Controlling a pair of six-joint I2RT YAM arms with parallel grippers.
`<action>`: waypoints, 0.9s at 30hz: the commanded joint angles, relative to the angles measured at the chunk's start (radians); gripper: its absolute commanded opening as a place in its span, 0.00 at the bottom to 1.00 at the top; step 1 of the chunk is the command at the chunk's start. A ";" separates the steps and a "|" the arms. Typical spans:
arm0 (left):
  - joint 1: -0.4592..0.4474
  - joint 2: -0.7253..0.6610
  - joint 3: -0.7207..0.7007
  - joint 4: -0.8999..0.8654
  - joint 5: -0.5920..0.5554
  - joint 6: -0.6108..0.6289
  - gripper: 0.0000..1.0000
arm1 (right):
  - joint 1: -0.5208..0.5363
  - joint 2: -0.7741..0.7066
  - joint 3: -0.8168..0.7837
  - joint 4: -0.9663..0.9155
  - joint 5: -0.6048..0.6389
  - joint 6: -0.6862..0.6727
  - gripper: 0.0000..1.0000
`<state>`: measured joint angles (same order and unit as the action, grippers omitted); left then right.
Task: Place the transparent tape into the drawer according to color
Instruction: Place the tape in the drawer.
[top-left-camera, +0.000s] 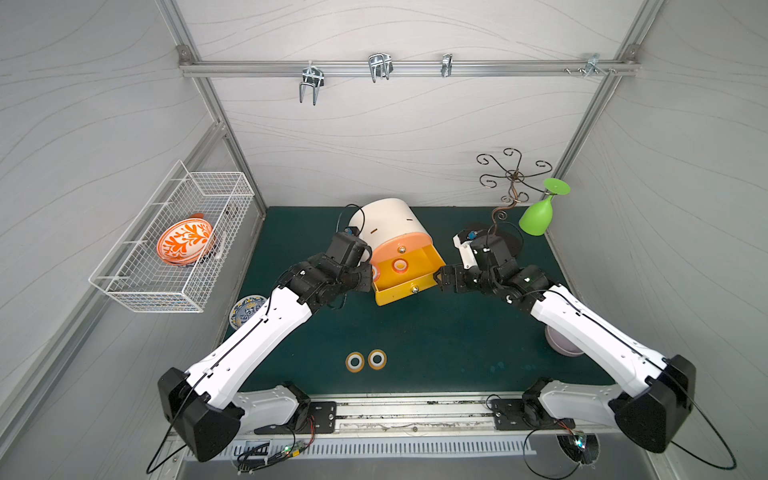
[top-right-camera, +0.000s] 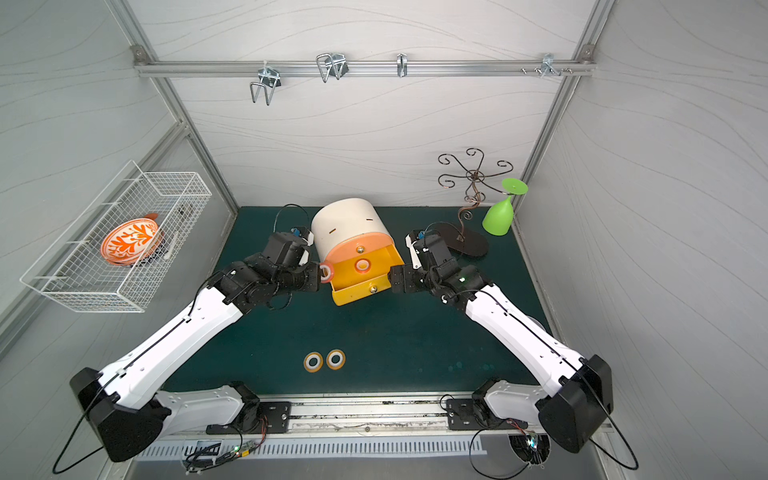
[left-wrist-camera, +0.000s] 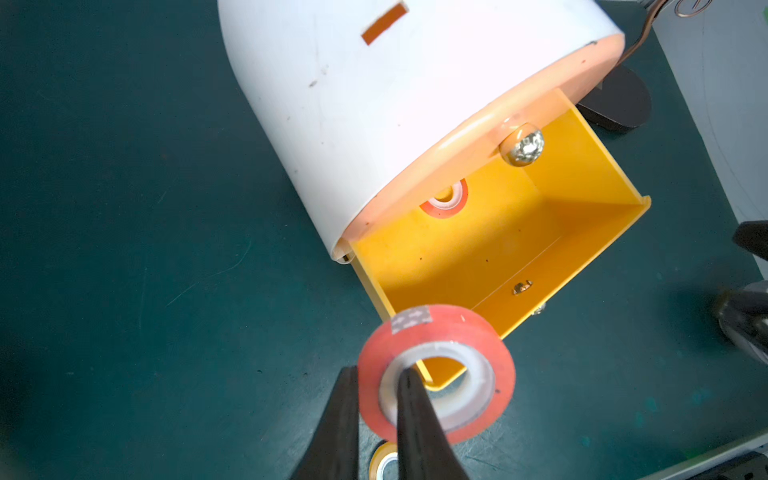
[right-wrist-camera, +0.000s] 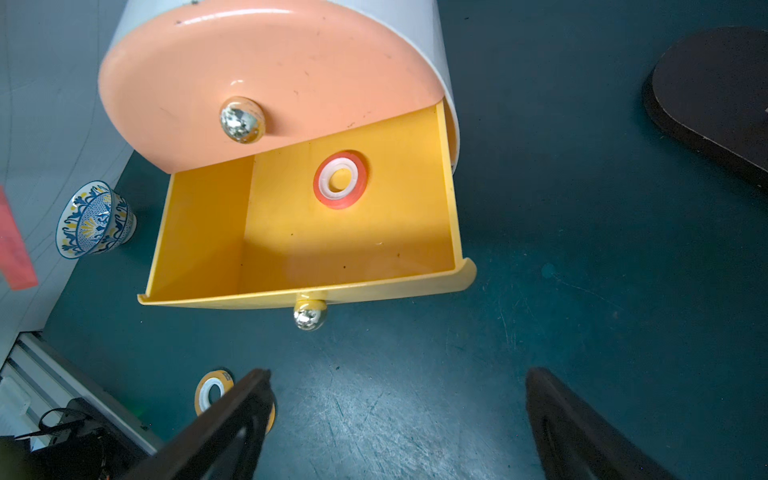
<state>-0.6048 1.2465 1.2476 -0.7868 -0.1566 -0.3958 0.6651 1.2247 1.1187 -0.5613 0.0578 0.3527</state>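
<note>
On the dark green tabletop (top-left-camera: 415, 332), toward its back, stands a white round-topped cabinet (top-left-camera: 386, 220) with a peach upper drawer front (right-wrist-camera: 291, 70), which is shut. Below that, the yellow drawer (top-left-camera: 395, 295) is pulled out toward the robot.

At the drawer's left side, the left gripper (left-wrist-camera: 376, 382) is clenched on a red tape roll (left-wrist-camera: 453, 326). One finger passes through the roll's white core and the other presses the outer band. The roll hangs just beside the drawer's left wall near the front corner, still outside the drawer.

The right gripper (right-wrist-camera: 399, 378) sits just beside the drawer's right front corner, with its jaws spread wide and nothing between them.

A second red tape roll (right-wrist-camera: 338, 201) lies flat on the drawer floor, toward the back.

Two orange tape rolls (top-left-camera: 349, 362) (top-left-camera: 383, 359) lie flat, side by side, near the tabletop's front edge. They are well apart from the cabinet.
</note>
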 joint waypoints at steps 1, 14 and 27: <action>-0.011 0.036 0.055 0.080 0.032 0.029 0.00 | -0.009 -0.031 -0.010 -0.003 -0.013 0.012 0.99; -0.041 0.125 0.018 0.188 0.010 0.040 0.11 | -0.009 -0.014 -0.043 0.041 -0.068 0.032 0.99; -0.039 0.016 -0.015 0.199 -0.046 0.045 0.68 | 0.115 -0.024 -0.134 0.161 -0.031 -0.030 0.99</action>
<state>-0.6434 1.3235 1.2339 -0.6258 -0.1608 -0.3622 0.7570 1.2182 0.9993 -0.4557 0.0036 0.3470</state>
